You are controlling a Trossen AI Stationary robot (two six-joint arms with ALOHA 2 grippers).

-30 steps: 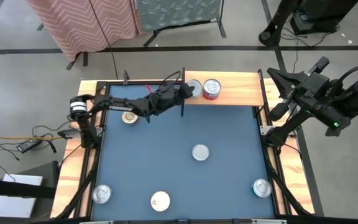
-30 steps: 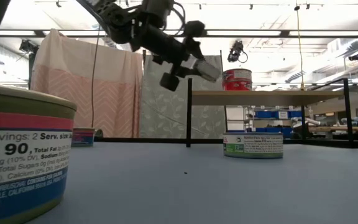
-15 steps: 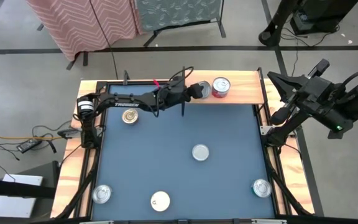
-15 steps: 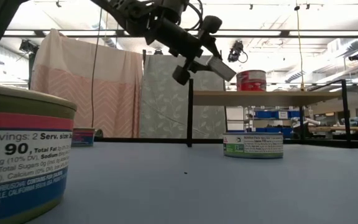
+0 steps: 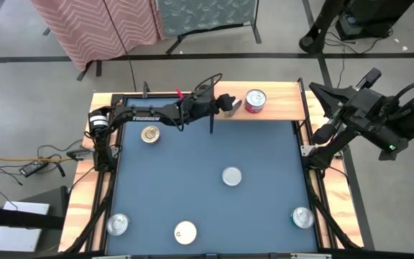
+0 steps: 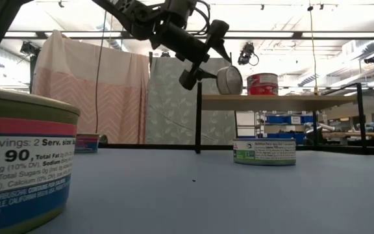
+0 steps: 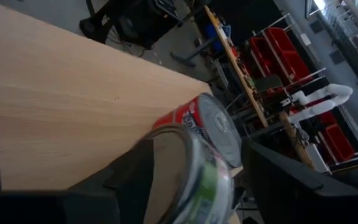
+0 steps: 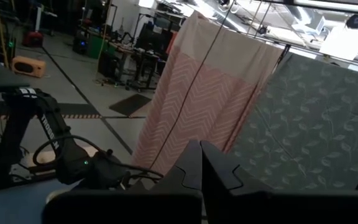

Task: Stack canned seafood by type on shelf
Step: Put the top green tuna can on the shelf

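On the blue desk [image 5: 192,165], five tins wait loose while the light-wood shelf [image 5: 279,108] along its far edge carries a red-labelled tin [image 5: 255,100]. The left claw [image 5: 230,105] has reached the shelf's left end and its jaws are now widening around a green-labelled tin [image 6: 229,80], tipped on edge beside the red one, apparently being released there. The right claw [image 8: 201,163], jaws together, stays parked off the desk's right side.

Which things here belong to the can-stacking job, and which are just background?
Job:
shelf
red can on shelf
tilted can at left claw
five cans on blue table, e.g. centre can

Background:
pink curtain
patterned screen
right claw, parked off-table
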